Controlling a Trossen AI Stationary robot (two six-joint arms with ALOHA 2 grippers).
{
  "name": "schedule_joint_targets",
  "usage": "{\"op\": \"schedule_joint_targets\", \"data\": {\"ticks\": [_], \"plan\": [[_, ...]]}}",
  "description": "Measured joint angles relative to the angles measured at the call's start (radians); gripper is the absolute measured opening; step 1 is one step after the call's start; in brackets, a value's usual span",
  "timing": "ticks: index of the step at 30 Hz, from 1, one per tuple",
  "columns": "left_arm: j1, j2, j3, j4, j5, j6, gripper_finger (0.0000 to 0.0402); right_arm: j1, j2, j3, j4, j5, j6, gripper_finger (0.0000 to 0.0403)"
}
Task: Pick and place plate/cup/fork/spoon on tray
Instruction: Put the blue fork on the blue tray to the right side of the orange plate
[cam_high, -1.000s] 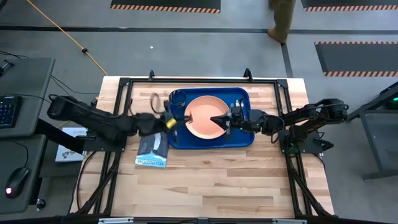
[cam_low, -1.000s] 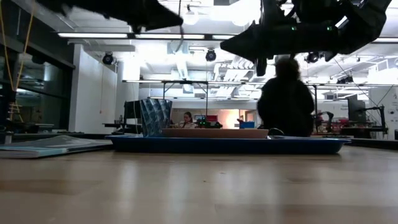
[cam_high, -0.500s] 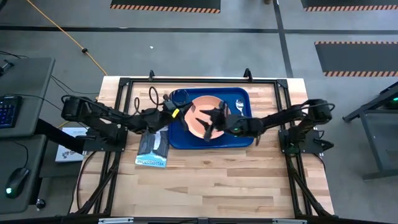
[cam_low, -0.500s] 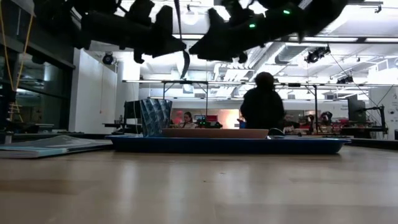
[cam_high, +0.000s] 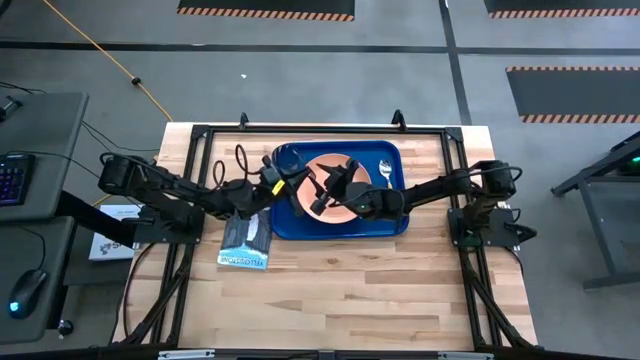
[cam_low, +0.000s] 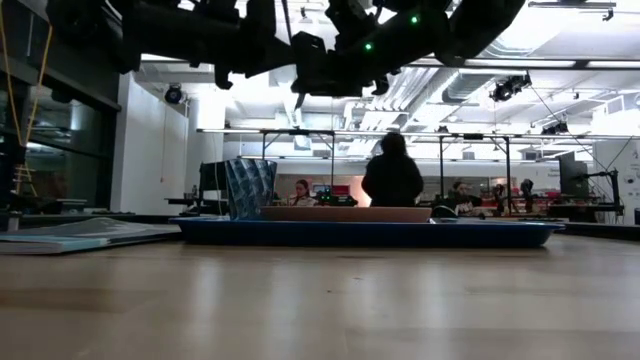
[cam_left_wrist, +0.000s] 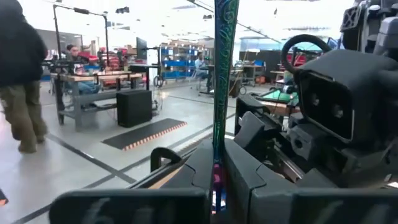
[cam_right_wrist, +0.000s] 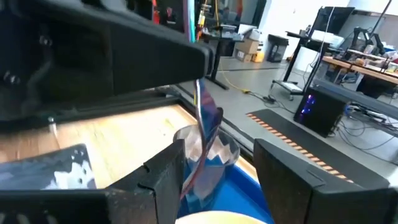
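Observation:
The blue tray (cam_high: 395, 225) holds the salmon plate (cam_high: 345, 210), the dark cup (cam_high: 288, 157) at its far left corner and the silver spoon (cam_high: 385, 172) at its far right. Over the tray's left part, my left gripper (cam_high: 300, 183) is shut on the slim blue-handled fork (cam_left_wrist: 222, 93). My right gripper (cam_high: 318, 190) hovers above the plate, open. Its fingers (cam_right_wrist: 165, 177) stand on either side of the fork (cam_right_wrist: 203, 124); no touch shows. Both grippers hang well above the tray (cam_low: 370, 233) in the low view. My left gripper pinches the fork partway along its shaft (cam_left_wrist: 217, 168) between its two fingers. The fingers come about level from the table's left and lie across the fork. The fork stands upright and lifted clear, its handle rising above the fingers and its lower end (cam_low: 297, 98) hanging below them.
A dark packet with white print (cam_high: 246, 245) lies on the wood just left of the tray's near corner. Bare wood (cam_high: 380, 290) stretches toward the near edge. A person (cam_low: 392, 180) stands in the room beyond the table.
My right gripper has opened and moved toward the table's left, across the plate to the fork in my left gripper. My left gripper has shifted right and toward the far edge, staying shut on the fork. The person behind the table has walked leftward.

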Motion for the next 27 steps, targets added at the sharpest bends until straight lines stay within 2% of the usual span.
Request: {"op": "schedule_joint_targets", "data": {"ticks": [3,6,8,11,13,16,19,27], "plan": [[-0.005,0.0,0.0,0.001,0.0,-0.003,0.0007,0.0,0.0,0.0,0.012,0.004,0.0,0.0178],[-0.005,0.0,0.0,0.007,0.002,-0.004,0.0007,0.0,0.0,0.0,0.021,0.006,0.0,0.0149],[-0.005,0.0,0.0,0.007,0.002,-0.004,0.0007,0.0,0.0,0.0,0.017,0.006,0.001,0.0113],[-0.005,0.0,0.0,0.008,0.0,-0.004,0.0007,0.001,0.0,0.0,0.015,0.006,0.0,0.0035],[-0.005,0.0,0.0,0.005,-0.005,0.001,0.0008,0.0,-0.001,0.0,0.014,0.015,-0.003,0.0012],[-0.004,0.0,0.0,0.002,-0.002,-0.002,0.0008,0.001,-0.001,0.0,0.005,0.029,0.0,0.0018],[-0.004,0.0,0.0,-0.008,0.013,0.014,0.0017,0.001,-0.002,0.0,0.001,0.045,-0.004,0.0005],[-0.005,-0.002,0.0,-0.011,0.048,0.09,0.0067,0.0,-0.004,0.0,-0.025,0.068,-0.027,0.0002]]}}
